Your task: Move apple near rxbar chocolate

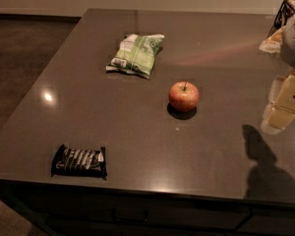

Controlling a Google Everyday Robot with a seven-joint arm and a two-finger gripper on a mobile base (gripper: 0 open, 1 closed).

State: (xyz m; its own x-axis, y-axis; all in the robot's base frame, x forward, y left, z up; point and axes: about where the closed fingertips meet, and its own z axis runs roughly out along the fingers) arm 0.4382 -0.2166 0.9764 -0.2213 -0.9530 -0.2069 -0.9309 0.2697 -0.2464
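Upright on the dark bench, a little right of centre in the picture: the apple. Round, so no long axis to speak of. Short stem pointing up, leaning slightly toward the far side. Red-orange skin with a paler yellowish patch, and a dark shadow pooled at the near side. Touching no other thing.

Flat toward the near left corner, well apart from the apple: the rxbar chocolate. Long axis running left to right, roughly parallel to the bench's near edge and close to it. Crimped ends facing left and right, pale lettering facing up.

Between the two, only bare bench surface along the diagonal running down and left from the apple. More open surface just right of the rxbar chocolate and behind it. Little room in front of it, with the near edge close by.

Farther back, up and left of the apple and apart from it: a green-and-white snack bag, lying flat and off that diagonal. At the far right corner, cut off by the picture's edge: a wire basket.

At the picture's right edge, hanging above the bench and partly cut off: the cream-coloured gripper. Well apart from the apple, off to its right and slightly nearer. Spread wide open. Below it, near the bench's front right edge, the arm's shadow.
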